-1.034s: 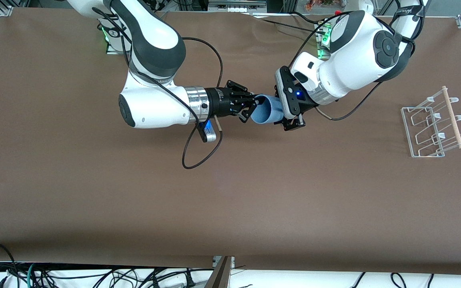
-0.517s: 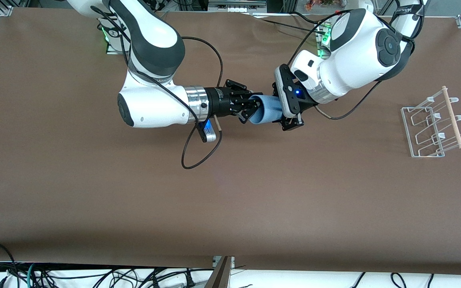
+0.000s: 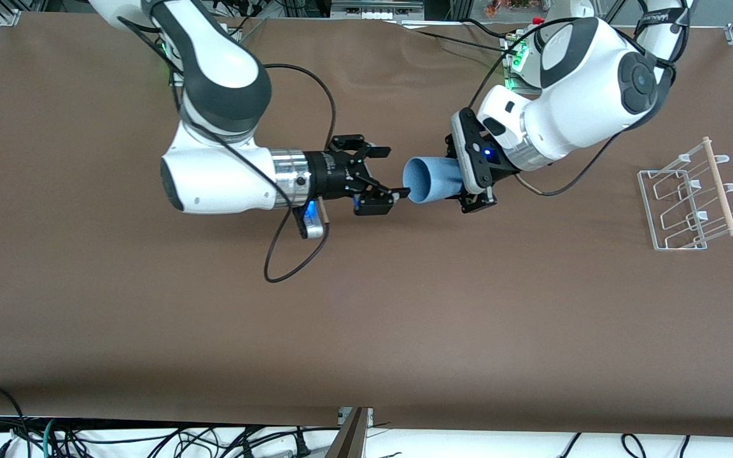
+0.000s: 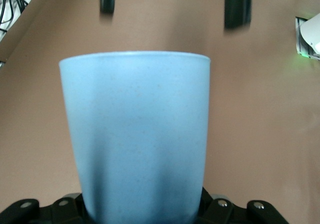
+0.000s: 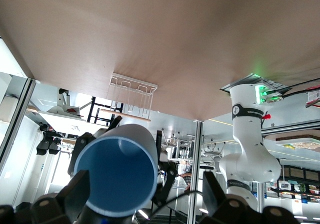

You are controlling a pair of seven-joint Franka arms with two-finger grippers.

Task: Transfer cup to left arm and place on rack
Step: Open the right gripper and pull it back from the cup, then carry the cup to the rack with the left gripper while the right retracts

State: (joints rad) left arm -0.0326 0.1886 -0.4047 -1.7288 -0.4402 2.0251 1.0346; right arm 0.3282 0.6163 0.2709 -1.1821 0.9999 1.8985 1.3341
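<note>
The light-blue cup (image 3: 430, 180) lies on its side in the air over the middle of the table. My left gripper (image 3: 459, 181) is shut on its base end, and the cup's wall fills the left wrist view (image 4: 135, 134). My right gripper (image 3: 387, 175) is open and empty, a short gap from the cup's open mouth, which faces it in the right wrist view (image 5: 120, 176). The right gripper's fingers (image 5: 80, 189) stand spread on either side of the mouth without touching it. The white wire rack (image 3: 691, 197) stands toward the left arm's end of the table.
The brown table (image 3: 366, 318) is bare below the grippers. The right arm's black cable (image 3: 290, 254) loops down onto the table. The rack also shows in the right wrist view (image 5: 131, 89). Robot bases with green lights stand at the table's top edge.
My right gripper has opened, let go of the cup's rim and drawn back toward the right arm's end. The left gripper, holding the cup, has shifted a little toward the rack.
</note>
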